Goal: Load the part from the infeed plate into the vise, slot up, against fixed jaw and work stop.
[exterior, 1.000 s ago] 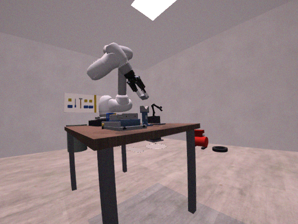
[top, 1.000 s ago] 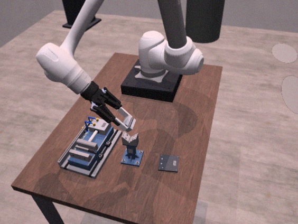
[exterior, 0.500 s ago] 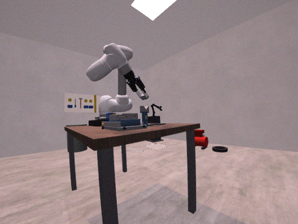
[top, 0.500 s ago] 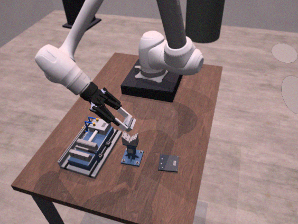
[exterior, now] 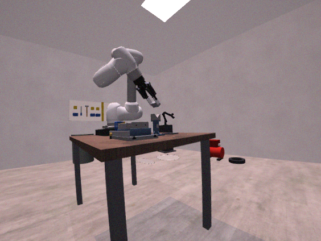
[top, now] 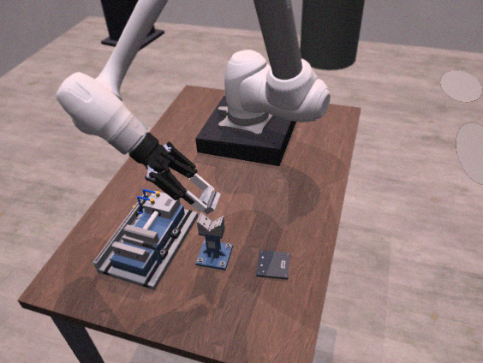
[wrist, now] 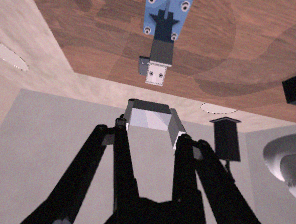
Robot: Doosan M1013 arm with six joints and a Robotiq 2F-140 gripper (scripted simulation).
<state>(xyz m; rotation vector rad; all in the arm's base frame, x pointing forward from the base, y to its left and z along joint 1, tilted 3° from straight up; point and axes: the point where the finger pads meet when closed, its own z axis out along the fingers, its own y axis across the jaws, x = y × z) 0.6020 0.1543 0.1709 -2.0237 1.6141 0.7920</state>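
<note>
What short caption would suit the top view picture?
White arm's pincer carries the grey part in the air above the V-block, beside the open vise.

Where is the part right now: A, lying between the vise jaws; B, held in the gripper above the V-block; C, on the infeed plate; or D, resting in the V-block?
B: the gripper is shut on the part, in the air above the V-block, which has nothing in it.
</note>
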